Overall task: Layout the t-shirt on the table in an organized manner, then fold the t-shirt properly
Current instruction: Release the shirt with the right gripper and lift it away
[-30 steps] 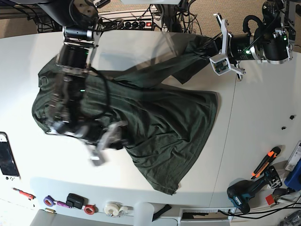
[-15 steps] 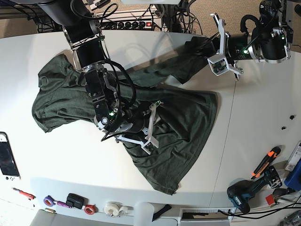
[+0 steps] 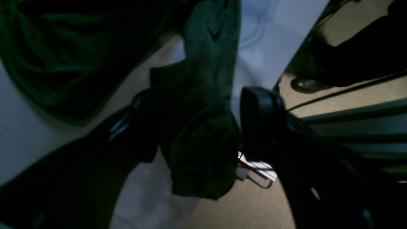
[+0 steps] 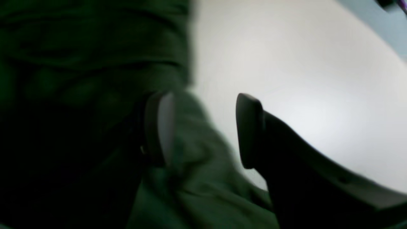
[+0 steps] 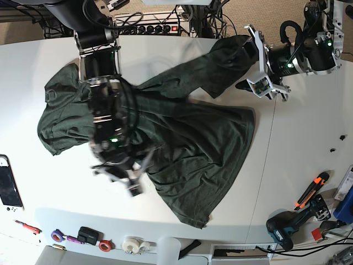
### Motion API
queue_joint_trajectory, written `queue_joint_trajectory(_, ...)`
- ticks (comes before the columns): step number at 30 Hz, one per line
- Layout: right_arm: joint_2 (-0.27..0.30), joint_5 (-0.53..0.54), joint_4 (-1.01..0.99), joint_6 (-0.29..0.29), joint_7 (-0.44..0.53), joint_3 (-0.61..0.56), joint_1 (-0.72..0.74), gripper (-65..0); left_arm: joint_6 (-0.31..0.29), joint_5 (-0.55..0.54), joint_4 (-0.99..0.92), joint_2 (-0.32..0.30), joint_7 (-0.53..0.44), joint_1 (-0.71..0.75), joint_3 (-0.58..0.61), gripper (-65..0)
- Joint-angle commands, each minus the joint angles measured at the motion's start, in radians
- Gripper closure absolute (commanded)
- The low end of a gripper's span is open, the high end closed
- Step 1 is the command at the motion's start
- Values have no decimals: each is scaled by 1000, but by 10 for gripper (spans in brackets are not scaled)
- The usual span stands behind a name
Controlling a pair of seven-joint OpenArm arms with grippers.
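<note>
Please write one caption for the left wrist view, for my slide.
Open left hand above a dark green T-shirt sleeve reaching past the white table's edge.

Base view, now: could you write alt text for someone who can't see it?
A wrinkled, dark green T-shirt lies unfolded on a white table, one robot claw near its far right end, another, blurred, over its near edge.

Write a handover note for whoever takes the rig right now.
Left hand: open, above a sleeve, holding nothing.
Right hand: open, over the shirt's near side, not gripping.
T-shirt: wrinkled across the table, one sleeve stretching toward the far edge.
Done: shirt is partly spread, no neat fold visible.
Left: straighten the sleeves, smooth the wrinkles, then fold.
</note>
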Motion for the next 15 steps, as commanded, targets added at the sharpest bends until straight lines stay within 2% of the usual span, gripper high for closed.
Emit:
queue_joint_trajectory(1,2,-16,29,-7,18,47,29,-307,7,-15,14,-11,-26,-5,-6,-386)
queue_joint_trajectory(3,8,-10,48,27,4,148,27,-307,8,-15,14,-11,-26,-5,-6,-386)
queue_joint_trajectory(5,23,29,66,91,-72,254,27,-307,8,-15,14,-11,-26,-5,-6,-386)
queue_joint_trajectory(7,52,153,87,154,-158,357,17,-307,8,-15,14,-11,-26,-6,-6,-386)
queue_joint_trajectory(9,91,288,121,190,-194,449,-27,-307,8,-15,14,-11,-26,-5,-6,-386)
queue_joint_trajectory(12,136,407,192,204,-207,584,-138,-307,8,-15,14,-11,-26,-9,-6,-387)
queue_joint_trajectory(15,151,562,274,237,-226,729,-278,-307,8,-16,14,-11,-26,-17,-6,-386)
